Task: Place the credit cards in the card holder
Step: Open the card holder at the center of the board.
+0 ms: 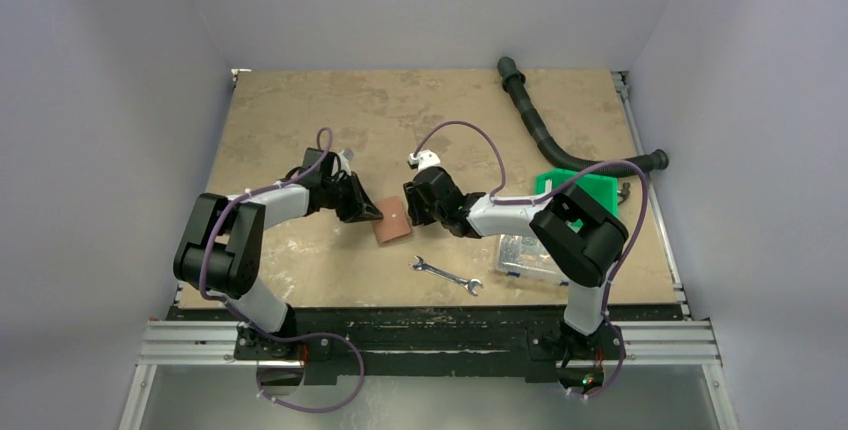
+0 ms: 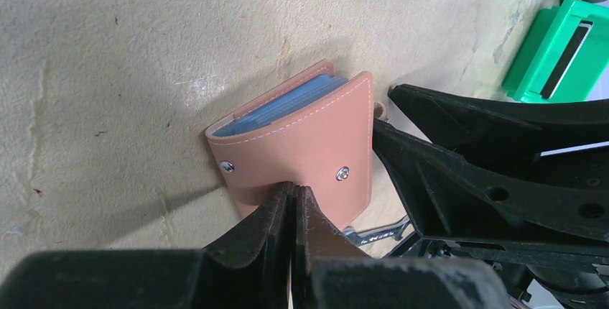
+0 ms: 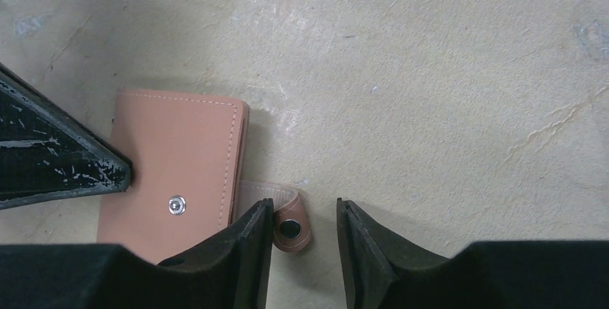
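The card holder (image 1: 392, 223) lies folded on the table between both arms, a reddish-brown wallet (image 2: 309, 147) with two metal snaps. Light blue plastic sleeves (image 2: 287, 105) show edge-on inside its open side. My left gripper (image 2: 295, 187) is shut, its tips pressed against the wallet's cover near the fold. My right gripper (image 3: 305, 215) is open at the wallet's (image 3: 176, 165) other side. The loose snap strap (image 3: 291, 226) lies between its fingers, close to the left one. In the top view the left gripper (image 1: 368, 212) and right gripper (image 1: 408, 205) flank the wallet.
A green bin (image 1: 582, 193) and a clear compartment box (image 1: 528, 256) sit at the right, under the right arm. A wrench (image 1: 447, 276) lies in front of the wallet. A black hose (image 1: 545, 132) curves across the back right.
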`<state>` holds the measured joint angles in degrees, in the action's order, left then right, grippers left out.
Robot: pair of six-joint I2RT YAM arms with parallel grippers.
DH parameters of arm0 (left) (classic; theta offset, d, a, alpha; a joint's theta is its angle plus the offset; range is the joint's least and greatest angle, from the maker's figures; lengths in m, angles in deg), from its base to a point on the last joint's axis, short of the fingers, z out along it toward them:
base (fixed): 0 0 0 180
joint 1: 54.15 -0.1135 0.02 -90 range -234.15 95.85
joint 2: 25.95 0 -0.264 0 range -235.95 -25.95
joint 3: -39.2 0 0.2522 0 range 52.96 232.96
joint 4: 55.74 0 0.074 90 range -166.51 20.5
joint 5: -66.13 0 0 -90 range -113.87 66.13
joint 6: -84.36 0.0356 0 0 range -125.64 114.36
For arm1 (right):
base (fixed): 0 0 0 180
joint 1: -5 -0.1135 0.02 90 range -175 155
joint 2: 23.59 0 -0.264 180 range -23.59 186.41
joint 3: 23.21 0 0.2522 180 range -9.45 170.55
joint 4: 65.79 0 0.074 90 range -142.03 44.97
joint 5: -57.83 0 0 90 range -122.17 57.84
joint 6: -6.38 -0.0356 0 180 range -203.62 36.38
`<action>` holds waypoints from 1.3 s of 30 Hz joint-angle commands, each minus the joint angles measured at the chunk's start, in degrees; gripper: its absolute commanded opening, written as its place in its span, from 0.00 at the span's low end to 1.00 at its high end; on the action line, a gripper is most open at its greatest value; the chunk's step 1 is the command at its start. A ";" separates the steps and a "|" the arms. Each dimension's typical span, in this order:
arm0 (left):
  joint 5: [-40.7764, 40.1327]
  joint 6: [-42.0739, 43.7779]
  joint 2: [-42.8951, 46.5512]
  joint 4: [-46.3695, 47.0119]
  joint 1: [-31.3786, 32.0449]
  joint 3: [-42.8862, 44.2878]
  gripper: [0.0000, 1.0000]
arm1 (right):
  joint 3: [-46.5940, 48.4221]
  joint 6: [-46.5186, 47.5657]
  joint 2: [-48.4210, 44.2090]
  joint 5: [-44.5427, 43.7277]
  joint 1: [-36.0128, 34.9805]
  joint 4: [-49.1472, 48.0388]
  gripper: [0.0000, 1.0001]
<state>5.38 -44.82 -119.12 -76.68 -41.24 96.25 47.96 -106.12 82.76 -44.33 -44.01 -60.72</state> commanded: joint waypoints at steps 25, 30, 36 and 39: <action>-7.31 6.42 -2.81 -6.07 0.17 -1.46 0.00 | -2.59 0.41 -3.97 2.78 0.96 -7.65 0.14; -4.12 6.31 1.00 -2.75 0.78 -1.80 0.14 | -4.93 -0.03 -11.57 3.76 1.64 -7.80 0.00; -3.89 6.25 6.04 -0.86 0.80 -3.12 0.43 | -4.55 -0.51 -16.67 9.38 1.64 -4.87 0.00; -3.83 5.52 8.91 -0.58 0.80 -4.02 0.52 | -4.75 -0.70 -17.29 11.94 1.64 -5.81 0.00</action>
<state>3.04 -40.38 -114.70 -77.41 -40.50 93.52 42.84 -106.17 66.71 -36.50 -42.59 -65.12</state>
